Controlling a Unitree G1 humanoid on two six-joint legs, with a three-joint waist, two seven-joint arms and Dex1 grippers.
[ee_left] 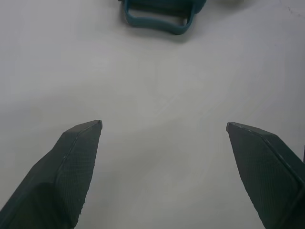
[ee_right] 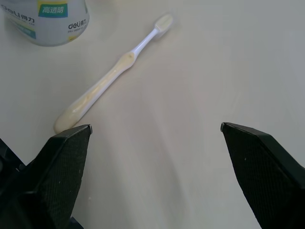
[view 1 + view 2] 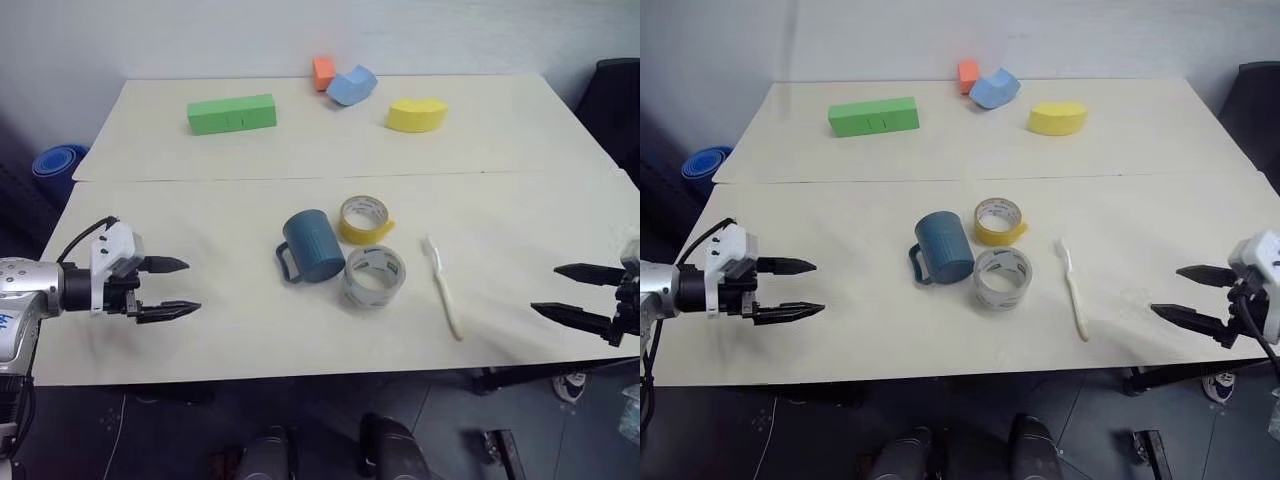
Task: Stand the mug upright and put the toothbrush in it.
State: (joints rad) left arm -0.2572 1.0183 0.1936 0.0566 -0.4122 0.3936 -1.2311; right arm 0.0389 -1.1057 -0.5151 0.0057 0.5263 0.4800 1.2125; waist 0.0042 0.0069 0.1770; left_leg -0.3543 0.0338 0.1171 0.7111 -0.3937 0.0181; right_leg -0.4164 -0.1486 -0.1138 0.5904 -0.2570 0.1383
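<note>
— Two things to handle. Biggest, the mug (image 3: 312, 246), mid-frame on the counter (image 3: 200, 330): stiff, probably light; take its wall or handle.

— And the toothbrush (image 3: 444, 289), right of centre?

— Slim, slippery; pinch mid-handle. Left pincer (image 3: 170, 288) and right pincer (image 3: 575, 293) both gape, empty.

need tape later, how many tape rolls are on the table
2. A yellow tape roll lies just right of the mug; a clear tape roll lies in front of it, left of the toothbrush.
</note>
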